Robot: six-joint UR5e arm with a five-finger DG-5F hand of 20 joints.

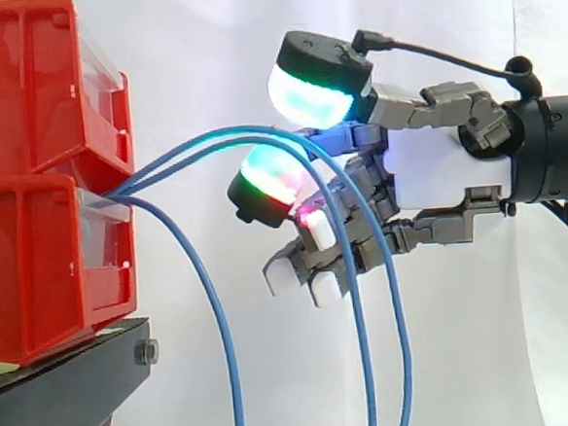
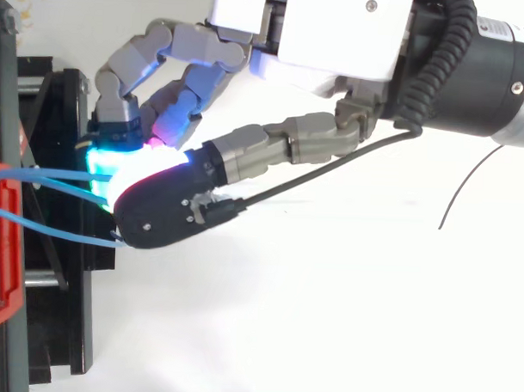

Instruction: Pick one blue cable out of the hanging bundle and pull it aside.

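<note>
Three blue cables come out between the stacked red bins point(image 1: 34, 269) at the left. One cable point(image 1: 237, 402) hangs straight down near the bins. The other two point(image 1: 365, 363) point(image 1: 406, 341) arc up and right into my hand point(image 1: 427, 164), then drop in front of its lower fingers. The hand reaches in from the right, and its glowing thumb pad point(image 1: 319, 84) and a finger pad point(image 1: 267, 180) are closed round the top of that arc. In the top view the blue cables point(image 2: 47, 173) run from the bin's edge to the pads of the hand point(image 2: 328, 35).
The red bins stand on a black stand point(image 1: 62, 384) at the left, seen from above as a black frame point(image 2: 59, 327). A white curtain lies behind. Open room lies right of and below the hanging cables.
</note>
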